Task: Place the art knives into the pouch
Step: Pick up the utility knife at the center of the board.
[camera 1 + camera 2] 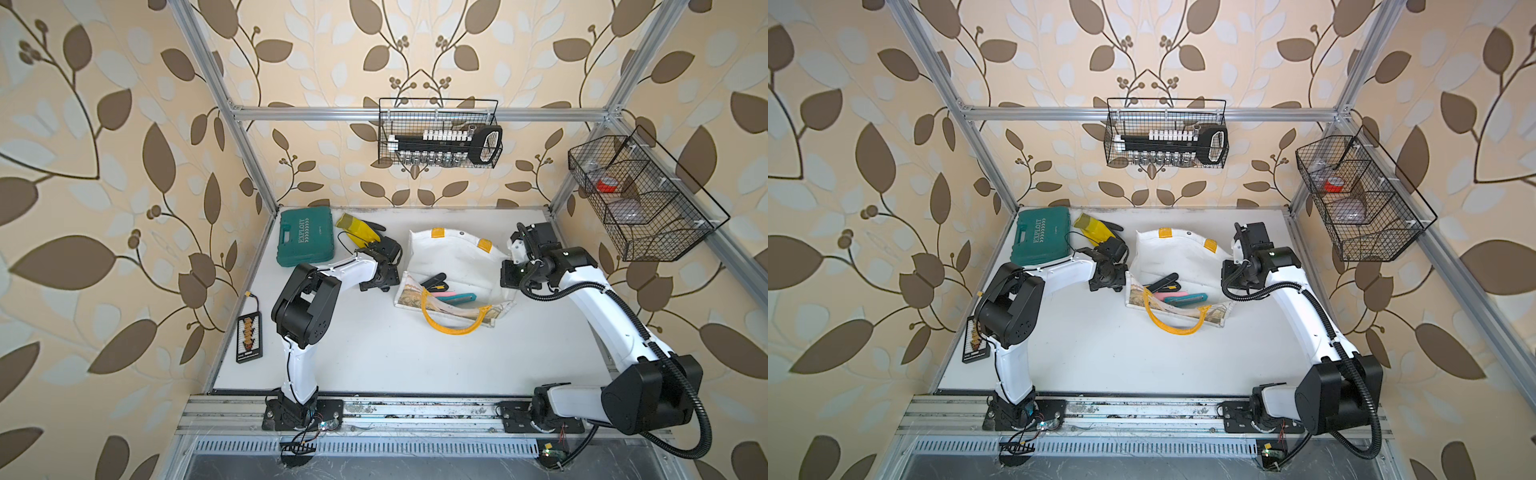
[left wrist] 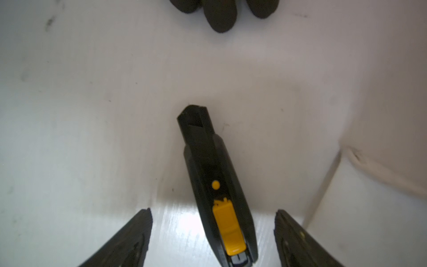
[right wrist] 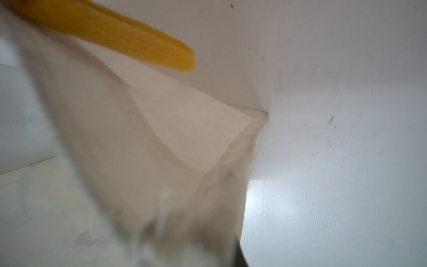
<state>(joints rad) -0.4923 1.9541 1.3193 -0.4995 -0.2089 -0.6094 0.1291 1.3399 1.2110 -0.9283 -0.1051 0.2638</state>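
Art knife (image 2: 215,185) relative to left gripper (image 2: 213,212)? (Tech A)
Tech B: jaws apart. Knife lies loose between them, untouched, on the white tabletop, just left of the pouch (image 1: 453,253).
Tech A: right gripper (image 1: 509,279)?
Tech B: clamped on the pouch's right edge; mouth stands open. Pink tool (image 1: 445,294) and teal tool (image 1: 462,297) lie inside the pouch.

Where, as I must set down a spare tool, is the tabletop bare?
Bare: the wide white stretch of table bordered by the pouch, left arm, right arm and front rail. Crowded: the back-left corner, with green case and gloves.
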